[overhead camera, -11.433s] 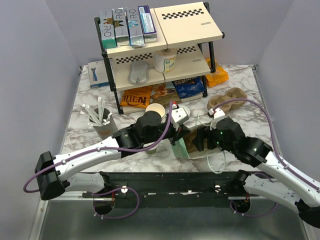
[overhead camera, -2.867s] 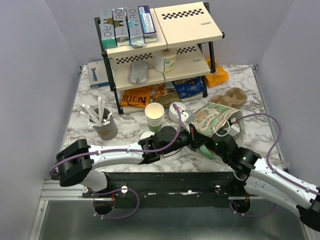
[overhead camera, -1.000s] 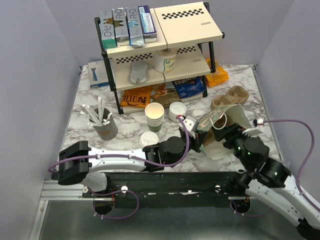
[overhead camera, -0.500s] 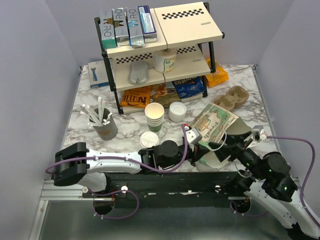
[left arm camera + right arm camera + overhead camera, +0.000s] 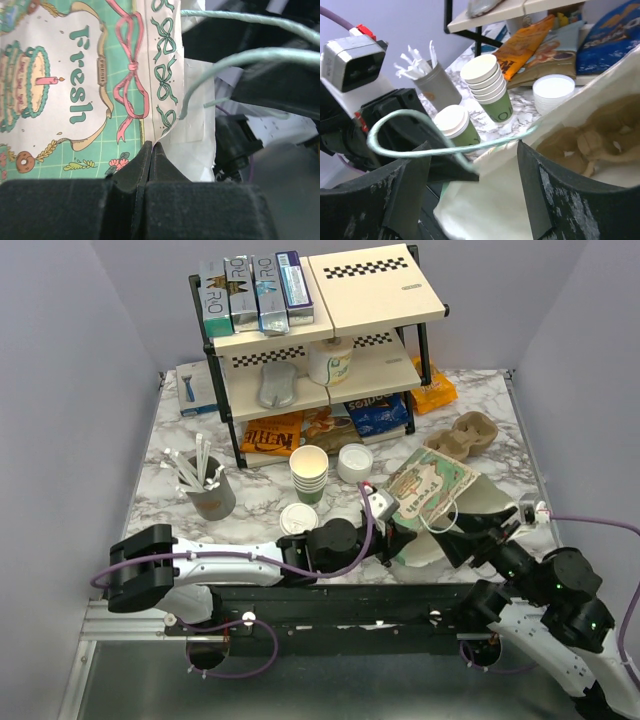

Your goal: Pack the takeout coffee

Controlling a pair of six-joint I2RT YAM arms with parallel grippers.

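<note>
My left tool point(image 5: 151, 150) clamps the green-printed paper bag point(image 5: 75, 100); my right tool point(image 5: 472, 150) gapes beside it; white-lidded cream paper cup point(image 5: 297, 520) to its left.

We see a marble-patterned counter point(image 5: 260, 505) boxed in by plain pale grey walls point(image 5: 70, 360). Beyond the left tool point(image 5: 398, 530), toward the far wall, stands a black-framed shelf point(image 5: 375, 290) with two cream boards, checker-edged. The light is soft and even.
</note>
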